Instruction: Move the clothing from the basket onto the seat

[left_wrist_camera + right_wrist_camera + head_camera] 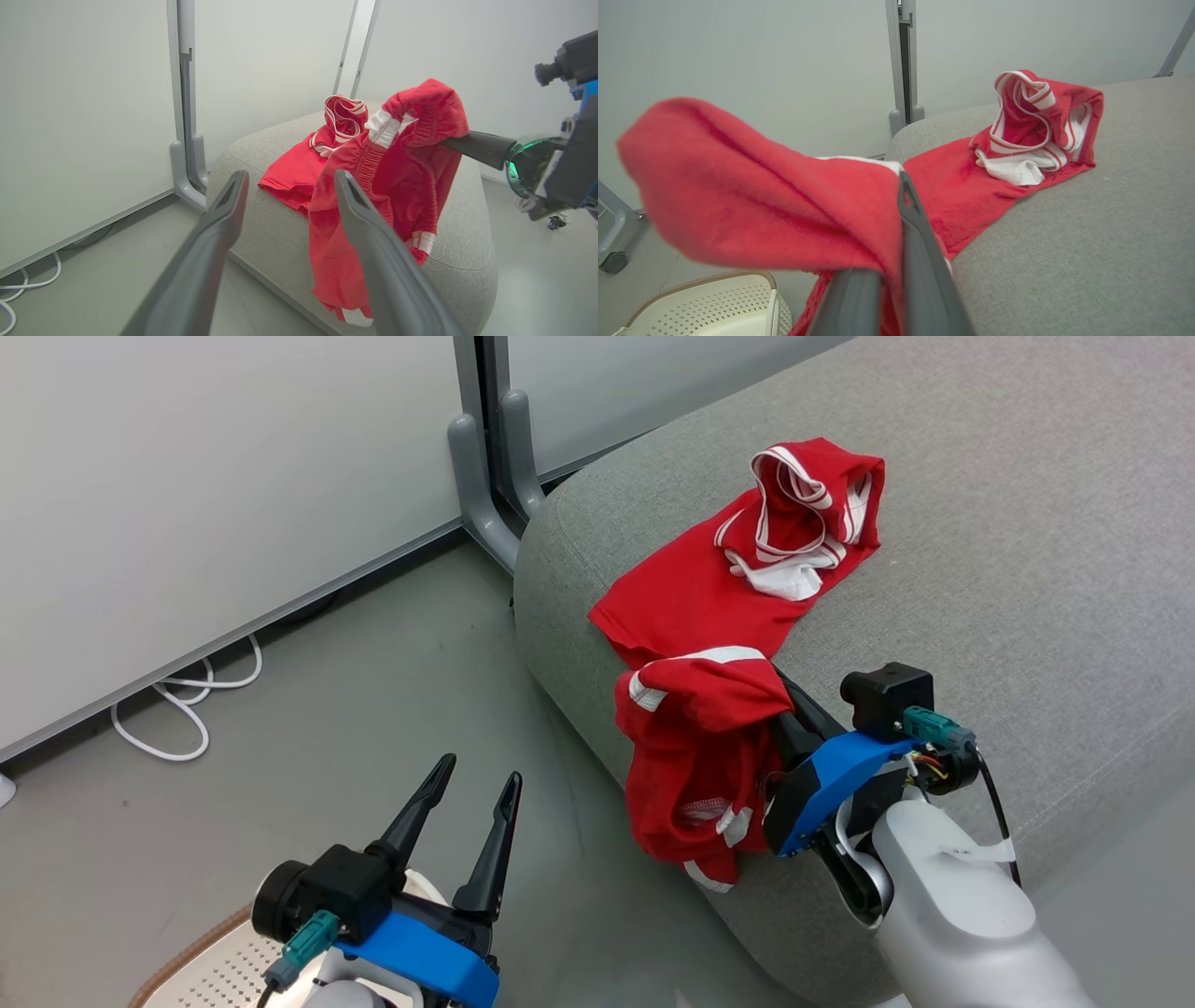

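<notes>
One piece of the red clothing [747, 560] lies spread and bunched on the grey seat [1027, 523]. A second red garment [700, 756] with white trim hangs over the seat's front edge, draped across my right gripper [903, 196], which is shut on it; its dark fingers [801, 714] run under the cloth. This held garment [397, 186] dangles just past my left gripper [481, 775], which stands open and empty over the floor. The cream basket [201, 971] shows at the bottom left corner, under my left arm, and its perforated wall [714, 303] looks bare inside.
A grey metal partition post [485, 467] stands at the seat's far left corner, against white wall panels. A white cable [187, 709] loops on the grey floor by the wall. Open floor lies between the basket and the seat.
</notes>
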### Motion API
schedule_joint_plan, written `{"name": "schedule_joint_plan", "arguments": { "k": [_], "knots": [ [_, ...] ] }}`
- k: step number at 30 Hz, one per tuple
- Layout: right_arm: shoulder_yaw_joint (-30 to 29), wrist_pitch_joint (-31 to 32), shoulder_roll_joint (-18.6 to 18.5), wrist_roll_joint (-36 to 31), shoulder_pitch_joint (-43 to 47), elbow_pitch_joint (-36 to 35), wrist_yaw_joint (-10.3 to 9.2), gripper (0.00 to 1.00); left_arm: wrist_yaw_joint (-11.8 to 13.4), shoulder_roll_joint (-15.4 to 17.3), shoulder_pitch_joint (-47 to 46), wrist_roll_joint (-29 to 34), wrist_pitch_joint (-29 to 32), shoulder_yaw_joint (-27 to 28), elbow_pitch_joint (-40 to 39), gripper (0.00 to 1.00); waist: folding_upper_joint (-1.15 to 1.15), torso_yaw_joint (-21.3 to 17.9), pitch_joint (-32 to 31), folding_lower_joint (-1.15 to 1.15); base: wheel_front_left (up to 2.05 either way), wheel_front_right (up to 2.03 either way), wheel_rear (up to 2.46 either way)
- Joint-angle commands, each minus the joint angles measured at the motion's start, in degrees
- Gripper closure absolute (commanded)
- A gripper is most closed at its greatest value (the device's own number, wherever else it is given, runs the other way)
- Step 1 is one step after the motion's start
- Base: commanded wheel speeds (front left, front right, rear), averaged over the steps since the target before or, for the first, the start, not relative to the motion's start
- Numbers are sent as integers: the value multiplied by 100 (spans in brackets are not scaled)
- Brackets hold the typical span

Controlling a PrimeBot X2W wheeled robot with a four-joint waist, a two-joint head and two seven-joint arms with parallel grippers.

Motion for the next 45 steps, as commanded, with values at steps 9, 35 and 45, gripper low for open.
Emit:
{"name": "schedule_joint_plan", "arguments": {
  "k": [9, 35, 45],
  "knots": [
    [-98, -24, -1, 50, -124, -31, 1, 100, -11, 83, -156, 34, -15, -27, -17, 0, 0, 125, 145, 0, 0, 0, 0],
    [-3281, 272, -1951, -619, -3268, -157, 1, 100, 10, 1341, -2027, 312, 159, -289, -1201, 0, 0, 1138, 3449, 0, 0, 0, 0],
    [-3827, 4, -1736, -932, -2908, 426, 1, 100, 24, 1464, -2448, 422, 233, -270, -1435, 0, 0, 1359, 3953, 0, 0, 0, 0]
  ]
}}
